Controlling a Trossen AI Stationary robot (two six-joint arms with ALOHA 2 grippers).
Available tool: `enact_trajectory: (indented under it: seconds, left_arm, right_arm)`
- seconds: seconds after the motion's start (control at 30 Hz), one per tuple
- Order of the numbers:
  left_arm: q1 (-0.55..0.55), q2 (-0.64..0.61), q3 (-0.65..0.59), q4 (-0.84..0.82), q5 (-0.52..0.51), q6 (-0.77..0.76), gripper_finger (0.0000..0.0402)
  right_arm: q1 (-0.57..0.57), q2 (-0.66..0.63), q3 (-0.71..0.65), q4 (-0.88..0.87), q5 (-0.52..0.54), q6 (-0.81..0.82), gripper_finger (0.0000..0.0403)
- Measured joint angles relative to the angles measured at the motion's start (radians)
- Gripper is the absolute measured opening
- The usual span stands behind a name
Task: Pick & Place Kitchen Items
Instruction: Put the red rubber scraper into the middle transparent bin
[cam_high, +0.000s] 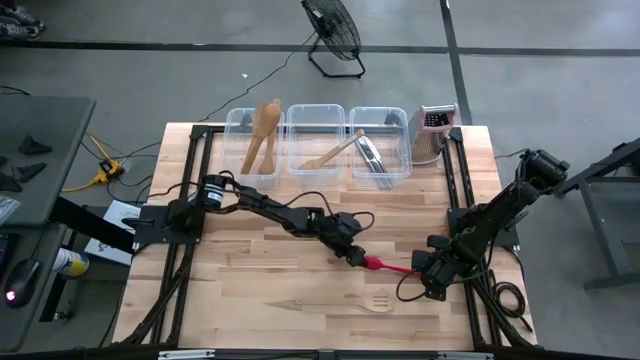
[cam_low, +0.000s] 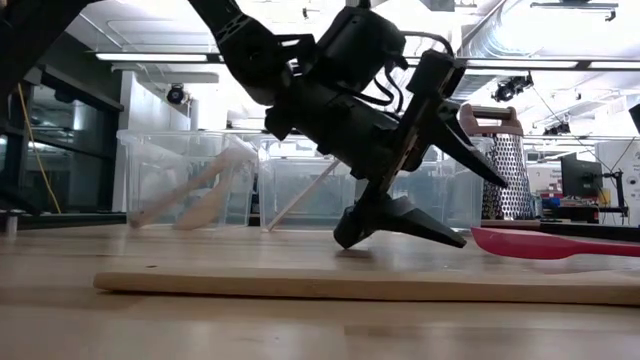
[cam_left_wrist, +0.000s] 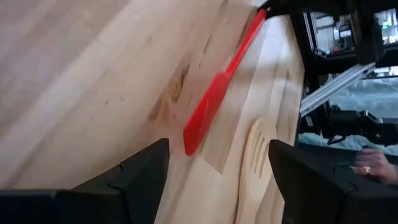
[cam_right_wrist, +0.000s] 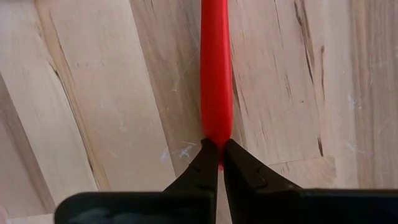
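Red spatula (cam_high: 385, 266) lies flat on wooden surface (cam_high: 250, 290), between both arms. Right pincer (cam_right_wrist: 219, 163) clamped shut on tip of its handle, likely pinning it for handover. Left pincer (cam_left_wrist: 217, 174) spread wide, low over blade end, straddling it, not touching: seems lined up to take it. Slotted wooden spatula (cam_high: 378, 302) just beside, on surface. Other utensils already in clear tubs (cam_high: 318, 140) at far edge, beside grater (cam_high: 432, 130).
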Motion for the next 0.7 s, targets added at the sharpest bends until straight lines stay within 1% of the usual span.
enact_trajectory:
  seconds: [0.2,0.27,0.4,0.5,0.57,0.63,0.7]
  left_arm:
    - [-0.017,0.002,0.006,-0.002,-0.071,-0.029,0.0273]
    - [-0.02,0.028,0.028,0.004,-0.087,-0.021,0.0273]
    - [-0.026,0.07,0.096,-0.006,-0.075,-0.024,0.0273]
    - [-0.03,0.1,0.151,-0.041,-0.095,-0.02,0.0273]
    - [-0.03,0.101,0.173,-0.077,-0.066,-0.006,0.0273]
    - [-0.031,0.101,0.176,-0.116,-0.06,0.025,0.0273]
    - [-0.03,0.099,0.176,-0.143,-0.033,0.037,0.0273]
  right_arm:
    - [0.0,0.0,0.0,0.001,0.002,0.0,0.0003]
    - [0.0,0.0,0.0,0.002,0.002,0.0,0.0003]
    - [0.0,0.0,0.0,0.002,0.003,0.0,0.0003]
    - [0.0,0.0,0.0,0.004,0.001,0.004,0.0003]
    - [0.0,0.0,0.0,0.003,0.0,0.009,0.0003]
    - [0.0,0.0,0.0,0.004,0.0,0.01,0.0003]
    - [0.0,0.0,0.0,0.004,0.0,0.011,0.0003]
